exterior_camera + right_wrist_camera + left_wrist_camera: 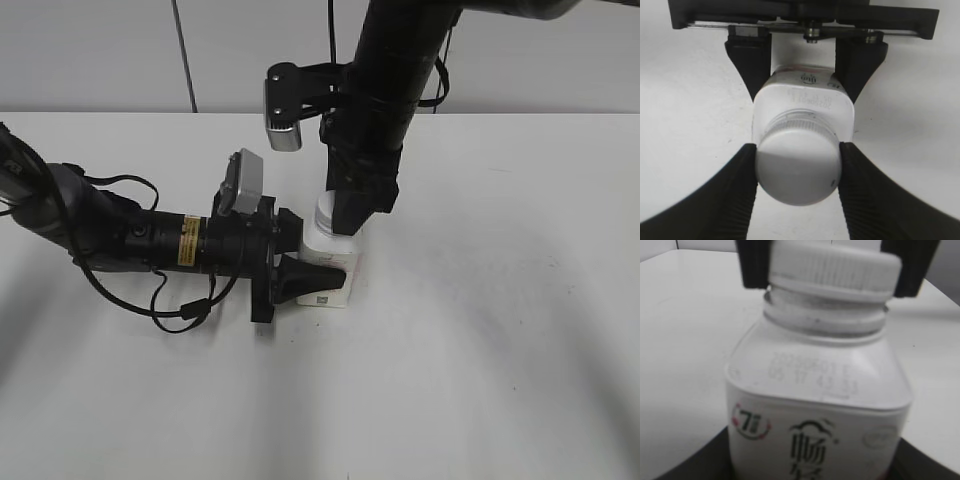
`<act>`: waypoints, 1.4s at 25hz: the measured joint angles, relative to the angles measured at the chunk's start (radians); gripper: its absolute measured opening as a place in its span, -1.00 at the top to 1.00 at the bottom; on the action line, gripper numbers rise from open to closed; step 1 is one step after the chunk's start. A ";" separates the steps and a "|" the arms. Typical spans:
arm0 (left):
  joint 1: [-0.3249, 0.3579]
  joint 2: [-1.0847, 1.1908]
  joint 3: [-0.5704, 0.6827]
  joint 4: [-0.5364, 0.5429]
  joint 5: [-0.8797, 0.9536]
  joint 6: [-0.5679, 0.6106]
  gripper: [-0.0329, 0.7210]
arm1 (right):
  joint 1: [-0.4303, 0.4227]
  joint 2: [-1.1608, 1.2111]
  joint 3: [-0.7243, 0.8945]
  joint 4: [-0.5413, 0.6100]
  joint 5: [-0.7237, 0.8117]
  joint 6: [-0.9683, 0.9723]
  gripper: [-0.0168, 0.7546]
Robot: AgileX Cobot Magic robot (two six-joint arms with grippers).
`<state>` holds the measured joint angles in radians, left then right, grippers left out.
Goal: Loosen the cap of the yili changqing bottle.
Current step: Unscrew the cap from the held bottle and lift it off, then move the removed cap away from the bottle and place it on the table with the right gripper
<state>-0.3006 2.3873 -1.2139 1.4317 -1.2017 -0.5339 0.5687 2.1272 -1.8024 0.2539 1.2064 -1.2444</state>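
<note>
The yili changqing bottle [335,268] stands upright on the white table, a small white squarish bottle with a pale label. My left gripper [315,278] comes in from the left and is shut on the bottle's body [815,410]; its fingers show at the bottom corners of the left wrist view. My right gripper [352,215] comes down from above and is shut on the cap [797,167], one finger on each side. The cap [832,265] is white and ribbed, and sits on the neck. In the right wrist view the bottle [805,97] is beyond the cap, and the left gripper's fingers flank it.
The white table [500,330] spreads all around the bottle. A grey wall with a vertical seam [183,50] stands at the back. The left arm's cables [180,310] lie on the table at the left.
</note>
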 joint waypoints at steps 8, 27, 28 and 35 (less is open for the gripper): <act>0.000 0.000 0.000 0.005 -0.001 -0.001 -0.08 | 0.000 -0.021 0.000 0.024 0.005 -0.010 -0.06; 0.000 0.000 0.000 0.005 -0.001 -0.002 -0.08 | -0.014 -0.123 0.000 -0.030 0.007 0.448 -0.06; 0.000 0.000 0.000 0.005 -0.001 -0.002 -0.08 | -0.020 -0.123 0.000 -0.030 0.008 0.497 -0.06; 0.000 0.000 0.000 0.005 0.000 -0.002 -0.08 | -0.108 -0.123 0.007 -0.033 0.009 0.771 -0.06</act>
<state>-0.3006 2.3873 -1.2139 1.4368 -1.2020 -0.5364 0.4608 2.0039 -1.7953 0.2207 1.2154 -0.4736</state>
